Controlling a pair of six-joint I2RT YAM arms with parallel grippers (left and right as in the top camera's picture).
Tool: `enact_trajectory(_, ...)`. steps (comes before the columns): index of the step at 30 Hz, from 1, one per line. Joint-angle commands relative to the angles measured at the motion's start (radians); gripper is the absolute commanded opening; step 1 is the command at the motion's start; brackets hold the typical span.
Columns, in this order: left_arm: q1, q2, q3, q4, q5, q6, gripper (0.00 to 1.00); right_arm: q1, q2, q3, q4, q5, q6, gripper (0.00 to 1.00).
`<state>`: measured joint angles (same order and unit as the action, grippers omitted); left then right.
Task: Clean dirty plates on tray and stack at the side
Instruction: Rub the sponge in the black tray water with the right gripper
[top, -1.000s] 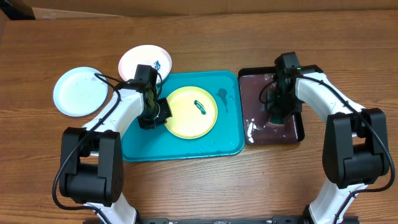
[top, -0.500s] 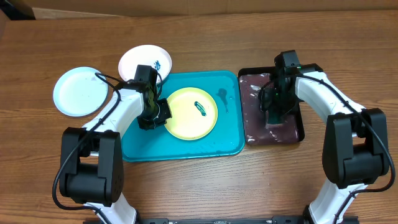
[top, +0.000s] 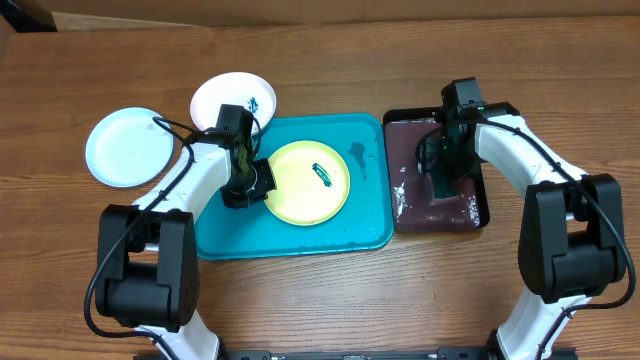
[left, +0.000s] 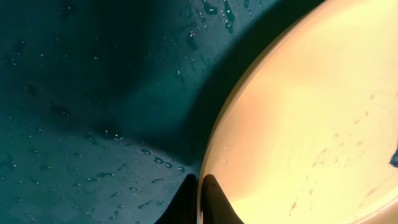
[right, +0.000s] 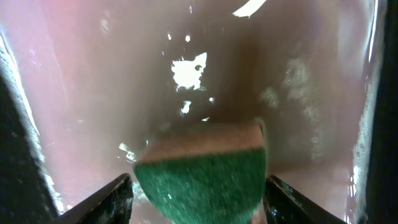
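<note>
The yellow-green plate (top: 308, 181) with a dark teal smear lies on the turquoise tray (top: 360, 220). My left gripper (top: 254, 186) is shut on that plate's left rim; in the left wrist view the fingertips (left: 187, 188) pinch the rim of the plate (left: 311, 118) over the wet tray (left: 93, 93). A white plate (top: 233, 97) with a small smear lies at the back left corner of the tray, and a pale mint-blue plate (top: 125, 146) lies on the table left of the tray. My right gripper (top: 441, 183) is open over the black tray, its fingers (right: 118, 193) standing either side of a green sponge (right: 205, 177) with a gap on each side.
The black tray (top: 478, 172) with dark brownish liquid (right: 93, 74) sits right of the turquoise tray, foam along its edges. Water drops lie on the turquoise tray. Bare wooden table (top: 320, 290) stretches in front and at both sides.
My right gripper has opened and let go of the sponge in the black tray, and the foam and liquid there have shifted. The left arm and the plates have not moved.
</note>
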<state>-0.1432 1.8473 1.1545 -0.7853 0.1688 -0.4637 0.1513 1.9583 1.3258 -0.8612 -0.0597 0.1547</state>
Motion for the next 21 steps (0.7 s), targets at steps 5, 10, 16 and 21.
enact_trajectory(5,-0.002,-0.013,0.011,-0.002,0.004,0.023,0.06,0.001,-0.027,0.031,0.031,0.014,-0.005,0.68)
enact_trajectory(10,-0.002,-0.013,0.011,-0.004,0.005,0.023,0.05,0.001,-0.026,0.027,0.044,0.014,-0.005,0.57)
enact_trajectory(16,-0.002,-0.013,0.011,-0.003,0.004,0.023,0.05,0.001,-0.027,0.036,0.053,-0.014,-0.005,0.34)
enact_trajectory(21,-0.002,-0.013,0.011,-0.003,0.004,0.023,0.06,0.001,-0.029,0.097,-0.024,-0.027,-0.005,0.63)
